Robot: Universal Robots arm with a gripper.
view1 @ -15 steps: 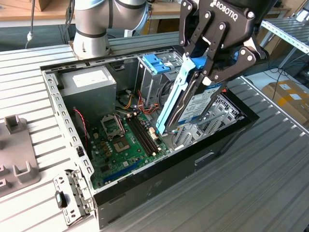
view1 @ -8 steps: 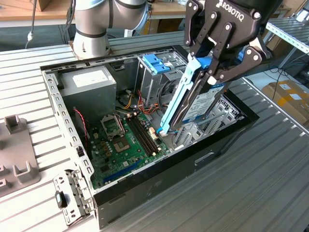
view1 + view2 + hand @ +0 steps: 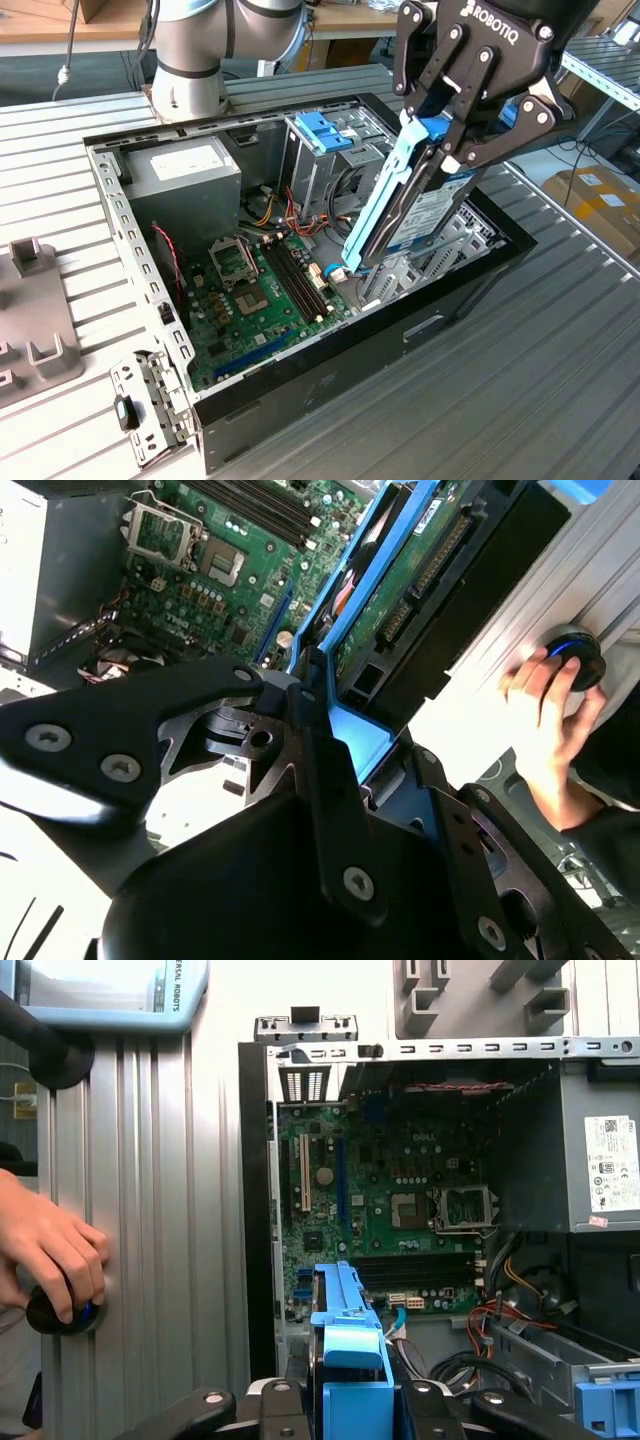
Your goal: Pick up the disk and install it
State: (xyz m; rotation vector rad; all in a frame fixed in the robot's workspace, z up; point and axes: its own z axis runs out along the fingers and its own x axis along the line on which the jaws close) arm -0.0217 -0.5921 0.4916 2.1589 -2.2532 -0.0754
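My gripper [image 3: 447,135] is shut on the disk [image 3: 425,215], a dark drive framed by bright blue rails. It grips the disk near its upper blue tab end. The disk hangs steeply tilted over the open computer case [image 3: 470,290], on the exterior view's right. Whether its lower end touches anything there I cannot tell. The second wrist view shows the disk's [image 3: 400,570] green circuit side running away from the gripper [image 3: 320,730]. In the first wrist view the disk's [image 3: 350,1350] blue tab stands between the black fingers [image 3: 420,1405].
A tall metal drive cage with a blue handle [image 3: 325,135] stands behind the disk. The power supply [image 3: 185,170] fills the case's far corner. A grey fixture [image 3: 30,320] lies on the ribbed table. A person's hand [image 3: 50,1250] rests on a round knob [image 3: 55,1315] beside the case.
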